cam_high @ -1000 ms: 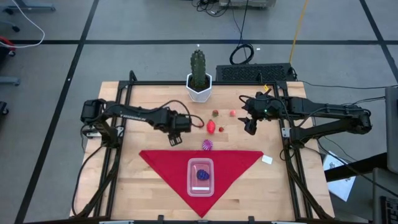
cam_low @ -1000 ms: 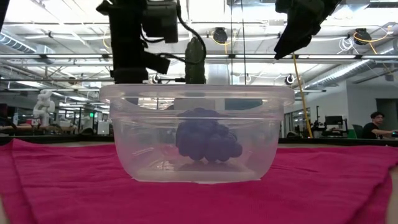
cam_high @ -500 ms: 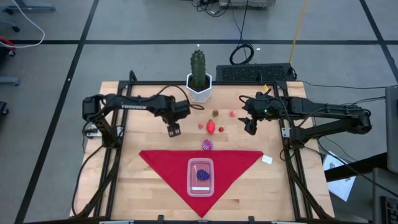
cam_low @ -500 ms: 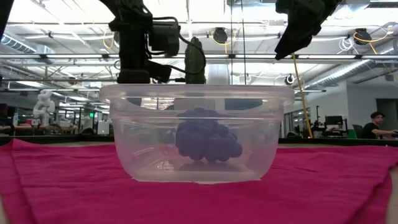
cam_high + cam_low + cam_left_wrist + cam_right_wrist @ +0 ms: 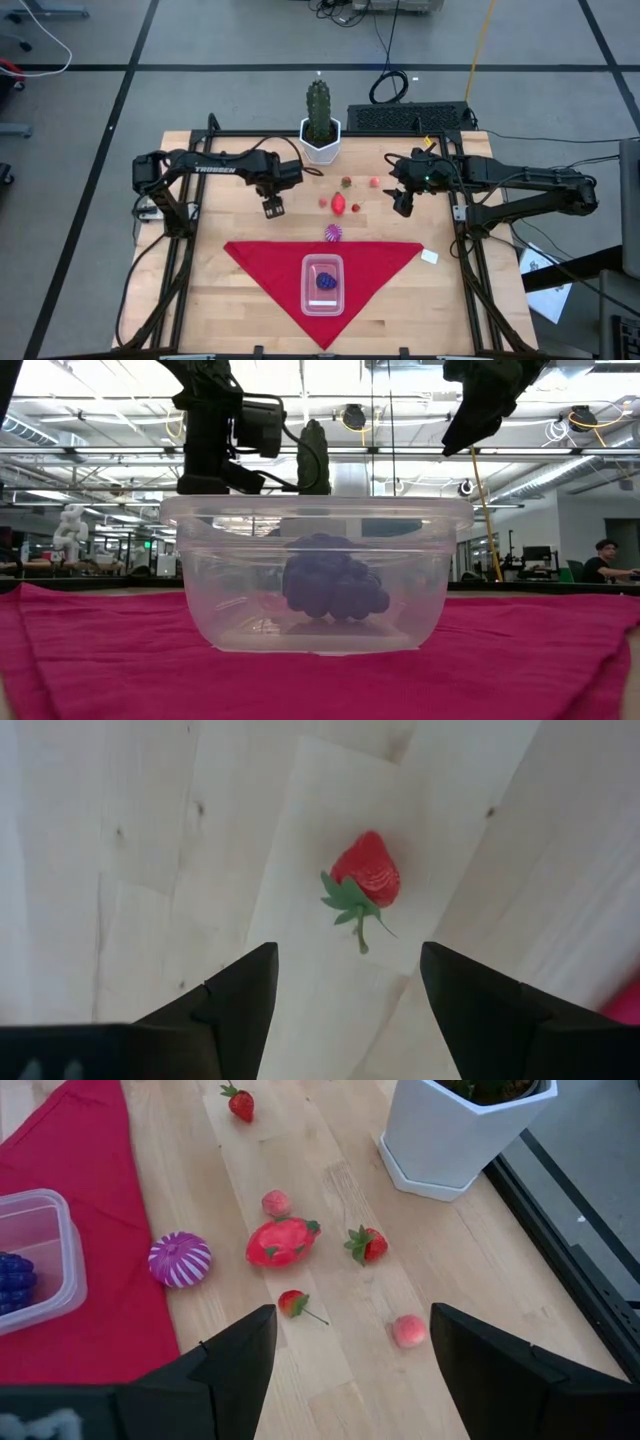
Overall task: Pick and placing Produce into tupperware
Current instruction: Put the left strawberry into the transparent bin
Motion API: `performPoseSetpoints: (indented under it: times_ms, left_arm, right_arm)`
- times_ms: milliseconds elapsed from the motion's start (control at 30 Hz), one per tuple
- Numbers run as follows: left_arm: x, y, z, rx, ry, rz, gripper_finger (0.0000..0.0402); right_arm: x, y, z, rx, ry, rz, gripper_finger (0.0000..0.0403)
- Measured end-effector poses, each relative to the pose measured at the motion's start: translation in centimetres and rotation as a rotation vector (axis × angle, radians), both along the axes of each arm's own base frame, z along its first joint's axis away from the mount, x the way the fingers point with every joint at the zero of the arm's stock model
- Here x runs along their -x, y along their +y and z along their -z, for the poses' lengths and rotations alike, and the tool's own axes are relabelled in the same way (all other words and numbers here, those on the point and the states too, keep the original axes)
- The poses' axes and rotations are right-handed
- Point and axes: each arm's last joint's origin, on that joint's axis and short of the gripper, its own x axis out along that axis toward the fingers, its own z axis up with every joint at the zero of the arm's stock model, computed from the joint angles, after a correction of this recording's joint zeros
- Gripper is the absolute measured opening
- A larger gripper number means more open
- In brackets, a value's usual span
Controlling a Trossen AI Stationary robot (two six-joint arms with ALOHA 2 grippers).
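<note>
Hovering left gripper (image 5: 340, 985) open over strawberry (image 5: 364, 873) | high view barely shows it | right gripper (image 5: 350, 1342) open

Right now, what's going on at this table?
One dark purple piece already lies in the tupperware on the red cloth. The left gripper hangs open and empty over a strawberry on the wood. The right gripper waits, open, to the right of the pieces that lie loose, including the purple-white striped piece.
</note>
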Motion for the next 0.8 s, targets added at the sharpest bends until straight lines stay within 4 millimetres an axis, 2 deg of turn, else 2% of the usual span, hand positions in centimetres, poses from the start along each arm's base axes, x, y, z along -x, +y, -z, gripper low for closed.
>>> performPoseSetpoints:
  times_ms: [400, 700, 800]
  left_arm:
    - [-0.4, 0.0, 0.0, -0.027, -0.036, 0.01, 0.0251]
    - [-0.8, -1.0, 0.0, -0.035, -0.037, 0.07, 0.0251]
    - [-0.8, -1.0, 0.0, -0.034, -0.037, 0.072, 0.0262]
  right_arm:
    - [0.0, 0.0, 0.0, 0.0, 0.0, 0.0, 0.0254]
    - [0.0, 0.0, 0.0, 0.0, 0.0, 0.0, 0.0254]
    - [0.0, 0.0, 0.0, 0.0, 0.0, 0.0, 0.0254]
